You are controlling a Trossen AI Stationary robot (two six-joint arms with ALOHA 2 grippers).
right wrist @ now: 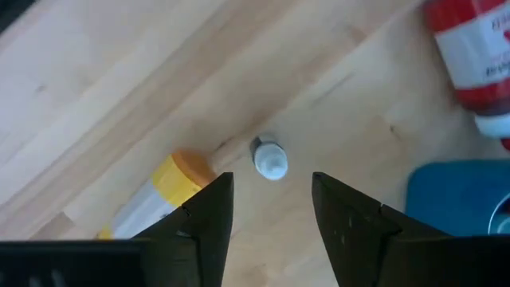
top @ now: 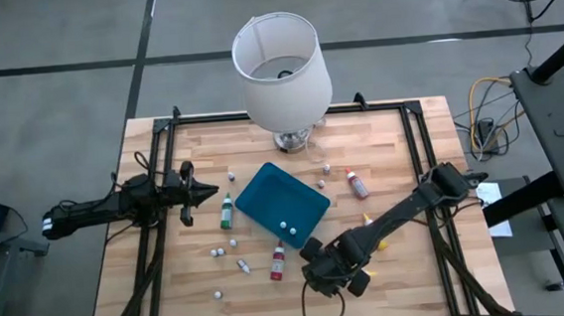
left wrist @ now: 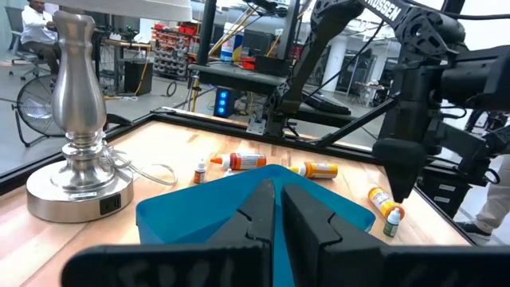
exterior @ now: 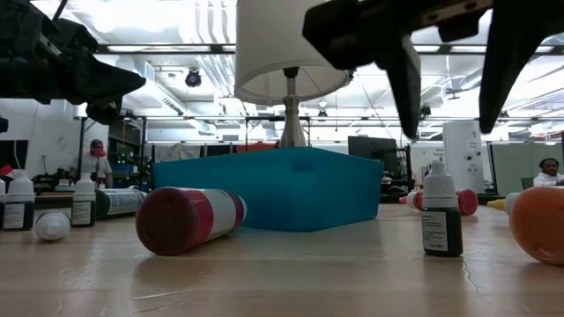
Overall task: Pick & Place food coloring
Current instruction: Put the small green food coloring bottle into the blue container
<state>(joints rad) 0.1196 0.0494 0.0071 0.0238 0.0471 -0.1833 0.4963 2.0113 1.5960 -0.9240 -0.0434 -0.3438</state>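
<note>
Right wrist view: parted jaws above an upright bottle (right wrist: 270, 159).

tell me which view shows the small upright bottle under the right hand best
The right wrist view: the upright bottle sits centred from above, just beyond the open right hand. The low view shows its side beneath the fingers. The left wrist view shows it tiny; the high view hides it.

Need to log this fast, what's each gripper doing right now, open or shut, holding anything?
Left gripper: shut, holding nothing, near the blue tray.
Right gripper: open, empty, above a small upright bottle.
</note>
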